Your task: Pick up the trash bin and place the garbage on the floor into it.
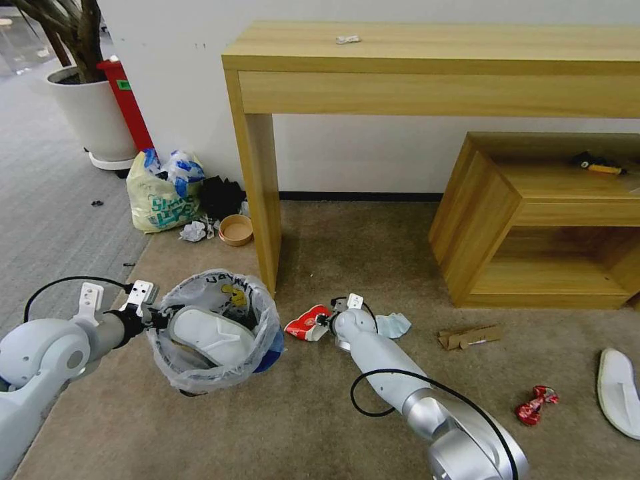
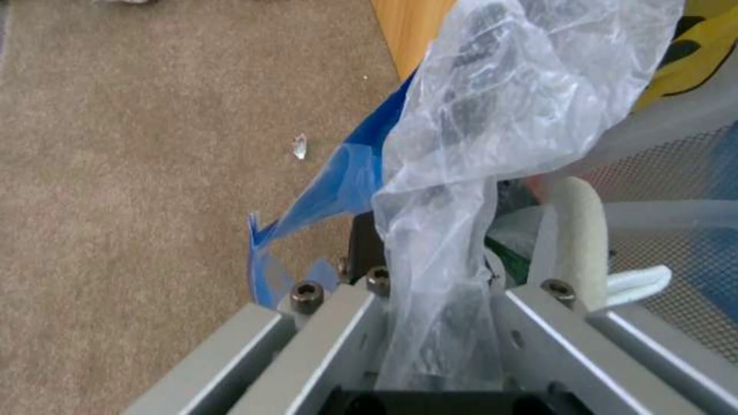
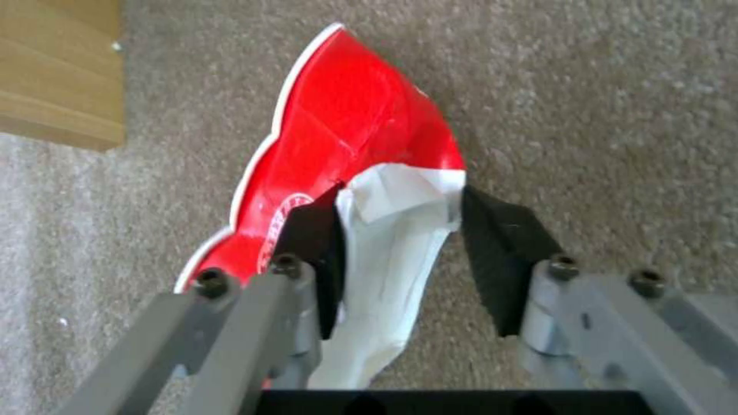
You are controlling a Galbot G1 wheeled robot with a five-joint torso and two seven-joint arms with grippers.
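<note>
My left gripper (image 1: 160, 319) is shut on the rim of the trash bin (image 1: 200, 363) and holds it above the floor (image 1: 300, 427). In the left wrist view the bin's clear bag (image 2: 461, 144) runs between that gripper's (image 2: 438, 300) fingers. A white slipper (image 1: 213, 335) lies inside the bin. My right gripper (image 1: 322, 321) is down at a red-and-white wrapper (image 1: 305, 323). In the right wrist view it (image 3: 400, 199) is open, its black pads (image 3: 500, 253) either side of the wrapper (image 3: 346, 127). More garbage lies to the right: a blue-white crumpled piece (image 1: 395, 325), a cardboard scrap (image 1: 470, 337), a red wrapper (image 1: 535, 405), another slipper (image 1: 620, 393).
A wooden desk leg (image 1: 263, 200) stands just behind the bin. A low wooden shelf unit (image 1: 480, 220) sits at the back right. A bulging yellowish bag (image 1: 160, 197), a brown bowl (image 1: 235, 230) and a white plant pot (image 1: 93, 113) stand at the back left.
</note>
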